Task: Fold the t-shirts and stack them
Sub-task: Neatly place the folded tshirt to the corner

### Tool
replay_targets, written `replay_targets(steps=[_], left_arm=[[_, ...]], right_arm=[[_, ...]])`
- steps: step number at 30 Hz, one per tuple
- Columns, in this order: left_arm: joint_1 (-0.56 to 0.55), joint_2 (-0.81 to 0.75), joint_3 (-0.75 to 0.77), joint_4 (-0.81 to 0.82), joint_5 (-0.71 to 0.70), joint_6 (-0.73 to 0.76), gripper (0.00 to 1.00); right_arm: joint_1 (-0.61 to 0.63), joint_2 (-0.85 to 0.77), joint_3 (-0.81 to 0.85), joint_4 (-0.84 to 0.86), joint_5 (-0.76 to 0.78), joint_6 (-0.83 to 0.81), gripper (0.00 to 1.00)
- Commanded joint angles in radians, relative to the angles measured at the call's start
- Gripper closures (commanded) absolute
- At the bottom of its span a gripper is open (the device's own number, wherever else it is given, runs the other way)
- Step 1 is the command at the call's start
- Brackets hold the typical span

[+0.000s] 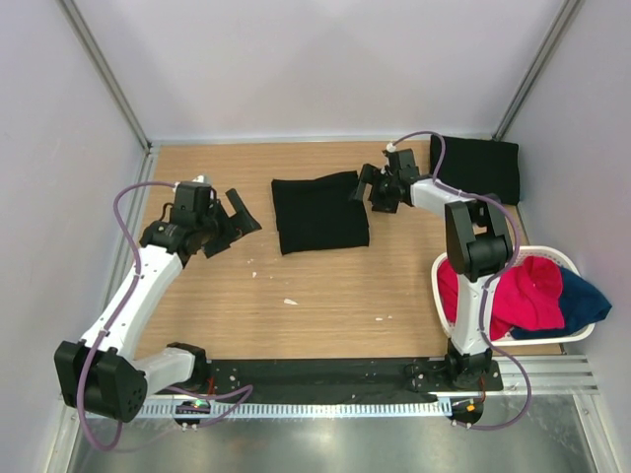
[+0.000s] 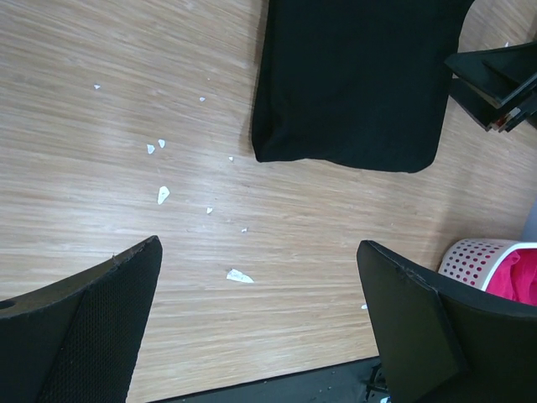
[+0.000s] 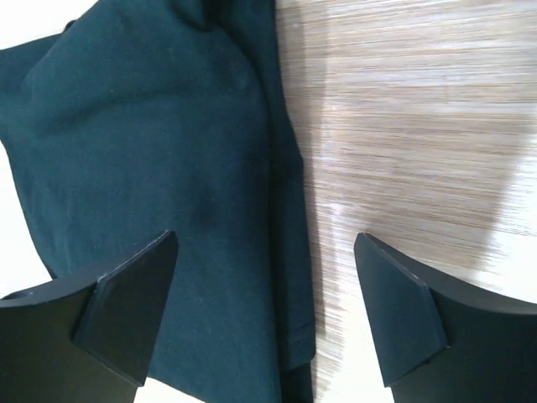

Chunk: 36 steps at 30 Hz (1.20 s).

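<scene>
Both empty: left gripper (image 1: pixel 237 229) spread, right gripper (image 1: pixel 368 193) spread at folded t-shirt (image 1: pixel 320 212) edge

White tubular links between chunky black joint housings, on the left arm (image 1: pixel 133 291) and the right arm (image 1: pixel 471 320) alike. Thin lilac cable (image 1: pixel 120 212) looped loosely along each, from black base (image 1: pixel 182 363) up to the wrist. All-black left gripper (image 1: pixel 237 230) and right gripper (image 1: pixel 363 187) — broad wedge-shaped fingers (image 2: pixel 92 336), matte, finely textured on the inner face.
</scene>
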Motion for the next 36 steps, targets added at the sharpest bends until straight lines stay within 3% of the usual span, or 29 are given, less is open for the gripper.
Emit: replay_targets(steps=[1, 9, 15, 22, 25, 30, 36], left_arm=[[0.002, 0.003, 0.017, -0.009, 0.006, -0.028, 0.00], [0.000, 0.015, 0.039, -0.024, -0.010, -0.050, 0.00], [0.002, 0.000, 0.031, -0.032, -0.027, -0.050, 0.00], [0.000, -0.008, 0.025, -0.033, -0.043, -0.036, 0.00], [0.002, -0.006, 0.028, -0.033, -0.041, -0.024, 0.00], [0.003, -0.017, 0.033, -0.033, -0.033, 0.005, 0.00], [0.006, -0.047, 0.047, -0.035, -0.081, 0.056, 0.00]], right_arm=[[0.014, 0.020, -0.046, 0.008, -0.010, 0.006, 0.09], [0.015, 0.043, -0.094, 0.028, -0.031, 0.001, 0.35], [0.018, 0.063, -0.061, -0.012, -0.020, 0.007, 0.46], [0.034, 0.072, 0.002, -0.074, 0.003, 0.004, 0.74], [0.034, 0.067, 0.047, -0.103, 0.012, 0.001, 0.98], [0.036, 0.052, 0.201, -0.265, 0.092, -0.085, 0.99], [0.015, 0.110, 0.559, -0.541, 0.299, -0.253, 0.99]])
